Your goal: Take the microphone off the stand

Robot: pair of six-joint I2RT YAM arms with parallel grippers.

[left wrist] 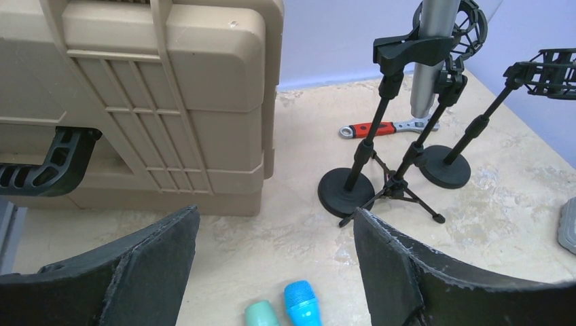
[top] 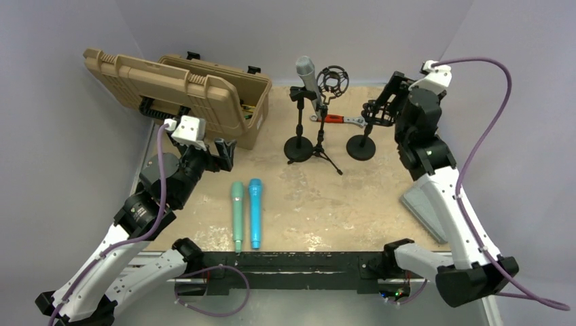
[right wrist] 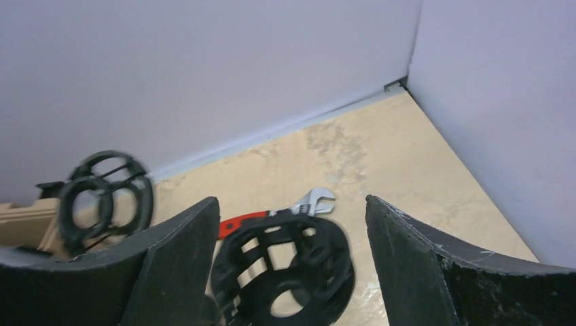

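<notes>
While the microphone (top: 307, 73) stands clipped in its stand (top: 299, 144) by the middle of the far edge, the left gripper (top: 225, 151) hangs near the toolbox (top: 210, 102). Its wrist view shows the jaws wide apart, empty. From the right wrist, the right gripper (right wrist: 292, 204) spreads wide around an empty shock mount (right wrist: 278, 272), gripping nothing; better to grasp the microphone above its clip and lift along its tilt.

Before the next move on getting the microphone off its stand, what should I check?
1. Grey microphone clipped in its stand: ok.
2. Left hand open: ok.
3. Right hand open: ok.
4. Right hand lined up on the microphone: not ok, an empty shock mount sits between its fingers.
5. The stand's base flat on the table: ok.
6. How tightly the clip grips: cannot tell.
</notes>
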